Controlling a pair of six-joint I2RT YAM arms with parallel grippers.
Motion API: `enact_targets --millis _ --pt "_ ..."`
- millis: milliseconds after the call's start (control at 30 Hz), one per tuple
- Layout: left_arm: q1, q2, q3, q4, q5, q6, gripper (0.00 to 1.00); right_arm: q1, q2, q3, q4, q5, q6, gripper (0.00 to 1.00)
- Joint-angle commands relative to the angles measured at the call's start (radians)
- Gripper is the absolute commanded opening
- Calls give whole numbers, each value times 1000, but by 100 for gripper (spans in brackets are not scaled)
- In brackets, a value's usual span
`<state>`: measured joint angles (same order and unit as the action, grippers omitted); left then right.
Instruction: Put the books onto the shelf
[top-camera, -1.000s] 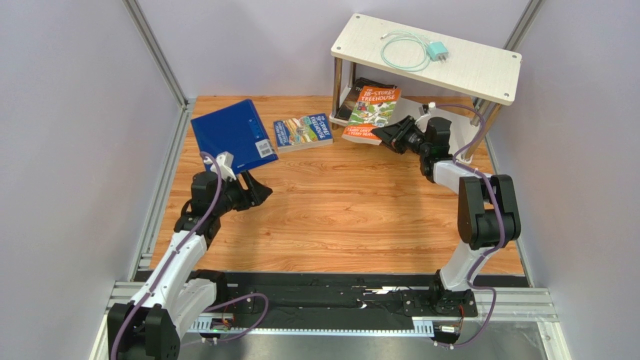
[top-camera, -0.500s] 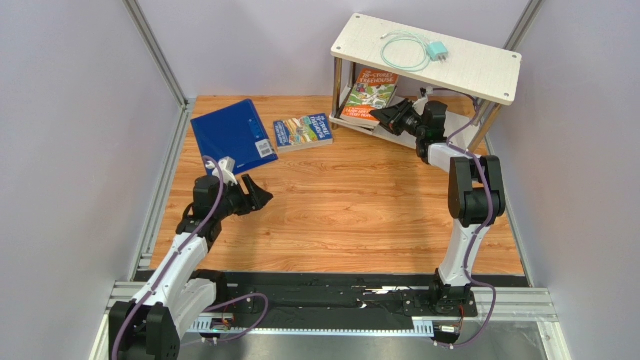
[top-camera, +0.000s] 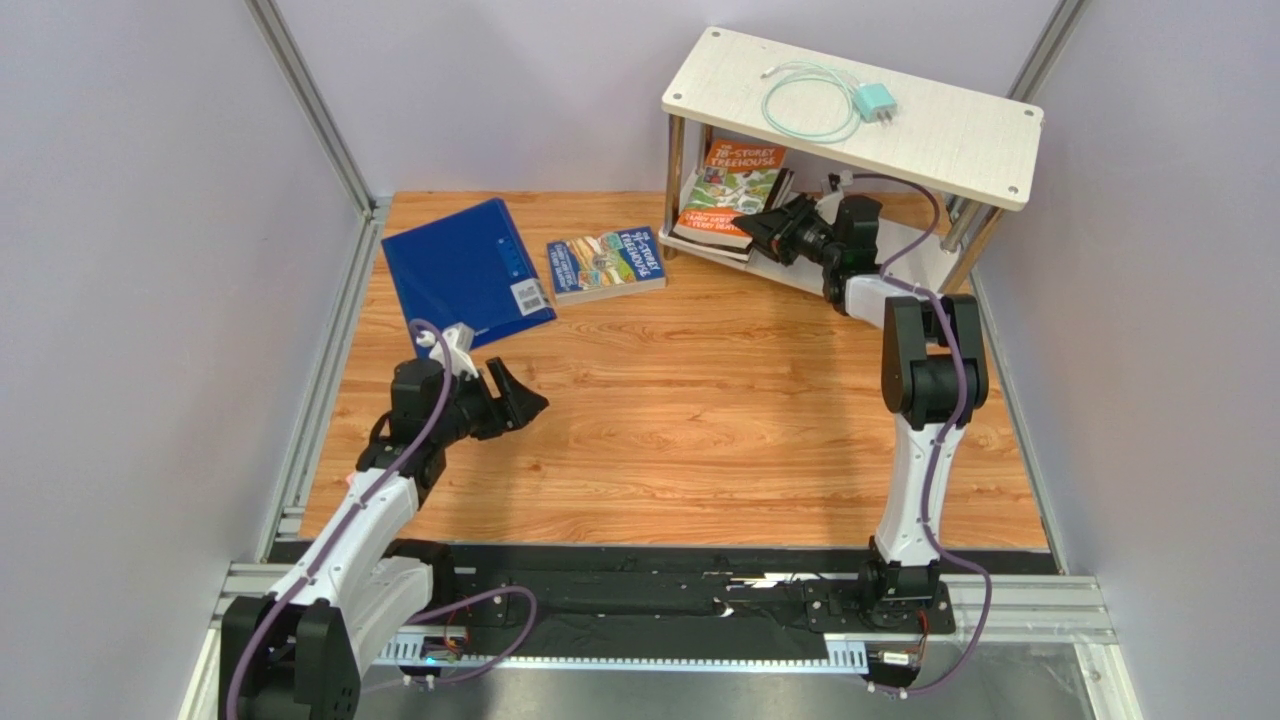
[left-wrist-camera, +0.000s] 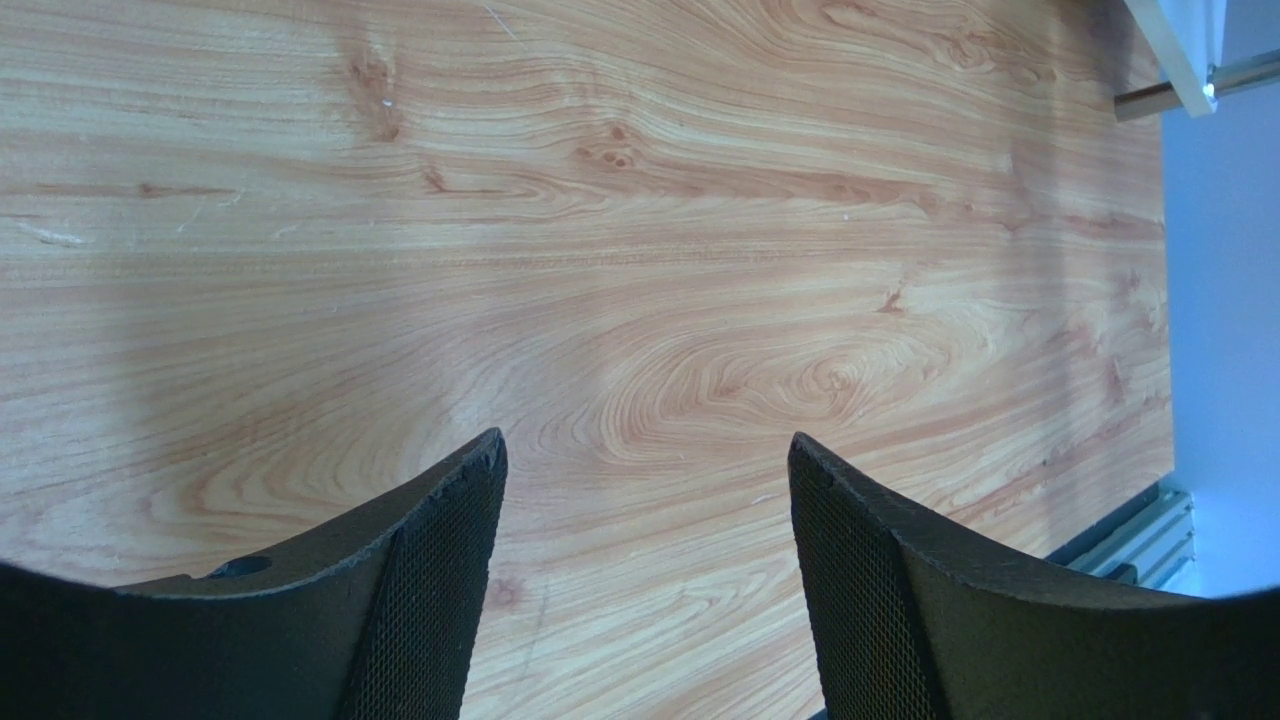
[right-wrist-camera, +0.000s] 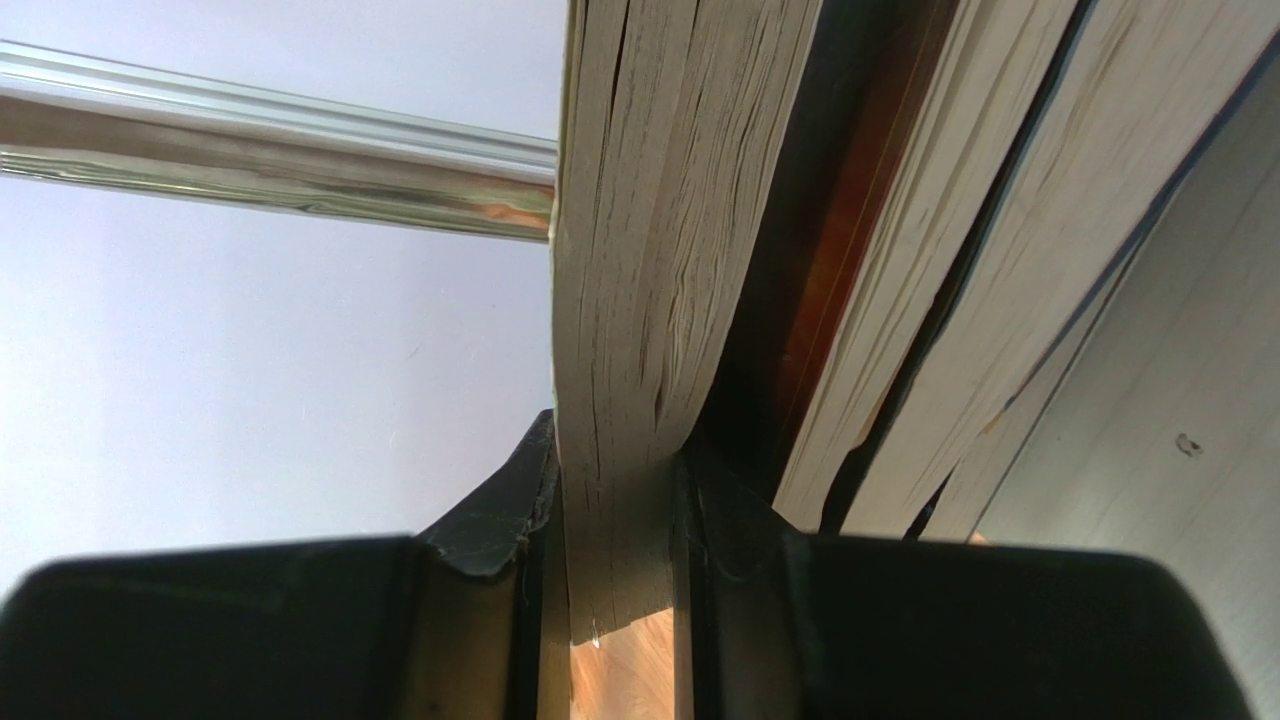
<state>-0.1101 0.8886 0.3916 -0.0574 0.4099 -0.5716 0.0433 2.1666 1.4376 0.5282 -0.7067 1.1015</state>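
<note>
Pinching the orange Treehouse book (top-camera: 736, 177) by its page edge, the right pincer (top-camera: 774, 228) is clenched hard on it. In the wrist view the pages bow a little where the fingers (right-wrist-camera: 496, 518) squeeze them. Straight past the fingertips the book sits in the lower tier of the shelf (top-camera: 962, 143), under the top board, and it seems to rest on the other books (right-wrist-camera: 932, 300) stacked right against it. A shiny metal post (right-wrist-camera: 271, 158) crosses just off to one side of the grip. Above the pincer, on the top board, there's a charger (top-camera: 872, 102) with its looped cable.

Over on the other side, the left pincer (top-camera: 511, 393) is released, jaws spread wide with nothing between them and only bare wood worktop (top-camera: 676, 420) underneath. Just beyond it lies the blue folder (top-camera: 466, 270). Farther out, toward the shelf, a blue Treehouse book (top-camera: 606, 263) lies flat on the worktop, well apart from both pincers.
</note>
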Motion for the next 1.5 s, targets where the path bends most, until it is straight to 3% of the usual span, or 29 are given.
enact_targets --millis 0,133,167,200,300,400,500,800,1000,1100,1200,1233,1267,1333,1467 --pt "-2 1 -3 47 13 7 74 3 7 57 75 -8 6 14" --pt "-2 1 -2 45 15 9 74 7 13 76 35 -8 -6 24" --pt "-2 1 -2 47 15 9 74 10 10 76 27 -8 -9 30" --pt "-2 1 -3 47 15 6 74 10 6 72 6 6 -21 47" --pt "-2 -2 -8 51 23 3 74 10 -34 26 -19 53 -51 72" --pt "-3 -10 -13 53 30 6 74 13 -77 4 -65 84 -101 85" --pt "-2 -22 -14 48 26 9 74 15 -102 1 -115 87 -132 93" --pt "-3 -37 62 -54 -52 47 75 26 -286 -140 -444 200 -284 99" --pt "-2 91 225 -113 -91 58 73 73 -471 -281 -589 327 -416 100" --pt "-2 217 340 -134 -108 49 63 136 -542 -327 -626 406 -469 100" --pt "-2 360 455 -136 -97 38 36 193 -531 -313 -639 431 -479 100" --pt "-2 431 517 -139 -94 38 20 204 -506 -306 -640 432 -473 100" --pt "-2 467 548 -143 -94 38 16 225 -490 -296 -633 432 -470 100" --pt "-2 568 637 -157 -111 39 13 257 -443 -257 -636 446 -468 100" --pt "-2 719 748 -173 -112 36 26 305 -341 -163 -629 484 -480 100"
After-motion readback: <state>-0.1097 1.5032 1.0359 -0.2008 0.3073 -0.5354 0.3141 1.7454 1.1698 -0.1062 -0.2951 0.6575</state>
